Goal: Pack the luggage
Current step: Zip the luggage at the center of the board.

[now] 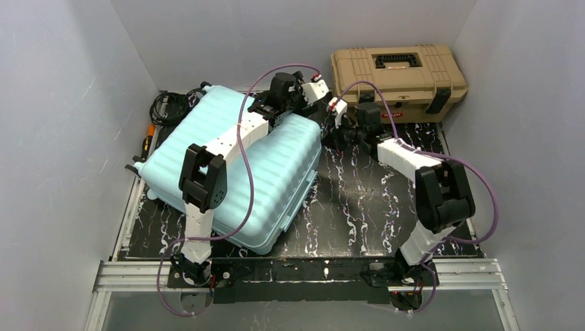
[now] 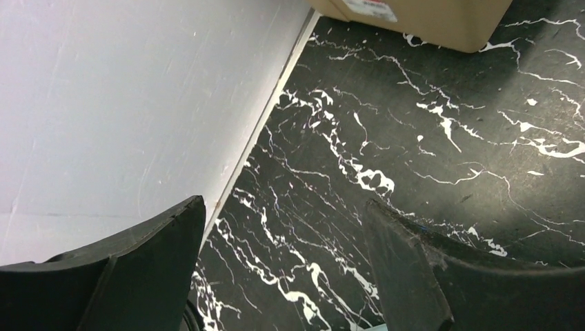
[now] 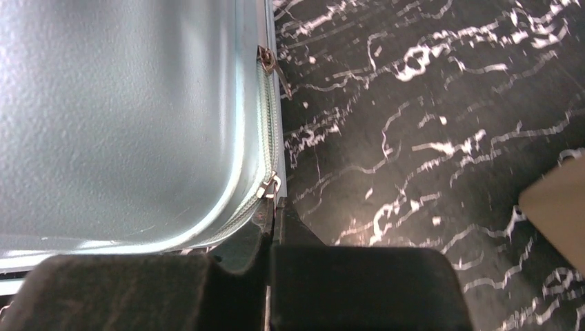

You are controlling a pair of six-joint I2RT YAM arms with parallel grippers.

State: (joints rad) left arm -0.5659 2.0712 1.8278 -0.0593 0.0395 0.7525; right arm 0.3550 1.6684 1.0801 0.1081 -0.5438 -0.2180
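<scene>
- At the far end of the black marbled mat [image 1: 359,200], my two grippers sit close together, by the far right corner of the luggage [image 1: 286,169].
- Luggage: pale mint hard shell w/ ribs, shut, lying flat on the mat. My left arm [image 1: 227,141] reaches across its top. Most of the case lies nearer the bases than either hand.
- Left gripper [image 2: 283,276]: black fingers [image 2: 138,276] stand wide apart w/ nothing btwn them. Its wrist view shows only bare mat below the gap.
- On one side of that hand, a white wall [image 2: 103,103] meets the mat edge.
- Right gripper [image 3: 274,227]: fingers pressed together, no gap visible.
- Its tips sit right against the luggage's rounded corner, on the zipper seam.
- A metal zipper pull [image 3: 268,187] lies just ahead of those tips, touching or nearly so. I can't tell whether it's pinched.
- A second pull [image 3: 266,61] hangs farther ahead of the hand, on the same seam.
- Tan toolbox [image 1: 399,81]: black handle & latches, lid down, beyond the right gripper and a bit to its right, near the back wall. One corner shows ahead of the left gripper too.
- Black cables [image 1: 165,107]: heaped past the luggage's far left corner, well apart from both hands.
</scene>
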